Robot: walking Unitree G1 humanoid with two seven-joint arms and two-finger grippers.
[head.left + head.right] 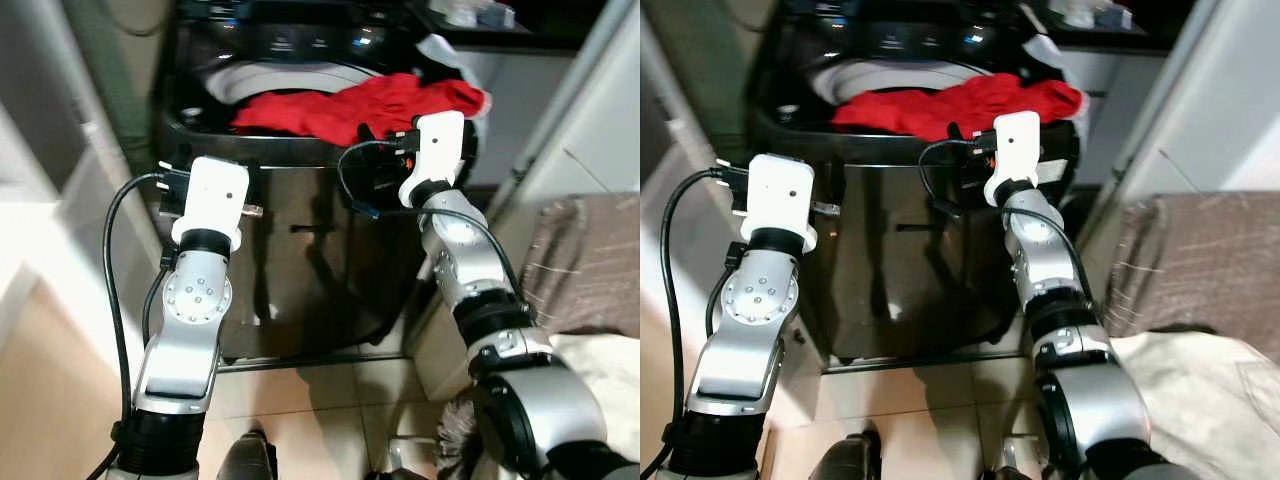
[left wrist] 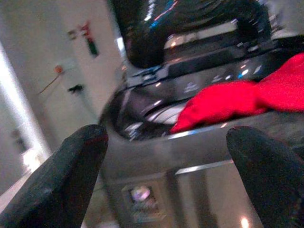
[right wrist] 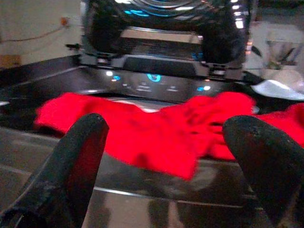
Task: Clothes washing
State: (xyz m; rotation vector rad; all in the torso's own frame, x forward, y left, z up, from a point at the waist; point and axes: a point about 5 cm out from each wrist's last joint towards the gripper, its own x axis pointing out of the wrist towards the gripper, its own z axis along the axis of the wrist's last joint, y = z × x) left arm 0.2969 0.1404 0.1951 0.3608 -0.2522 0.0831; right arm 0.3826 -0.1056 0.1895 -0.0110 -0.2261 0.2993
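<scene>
Tiled floor (image 1: 330, 395), narrow laundry nook. Dark top-loading washing machine (image 1: 300, 270) straight ahead, lid up, control panel lit. Red garment (image 1: 365, 105) draped over the machine's front rim, part inside the drum opening, part hanging toward the right side. Left gripper (image 2: 166, 175) raised before the machine's front left, fingers spread apart, nothing between them. Right gripper (image 3: 164, 161) up at the rim just below the red garment, fingers also parted and empty. Brown cloth (image 1: 590, 260) lies off to the right.
</scene>
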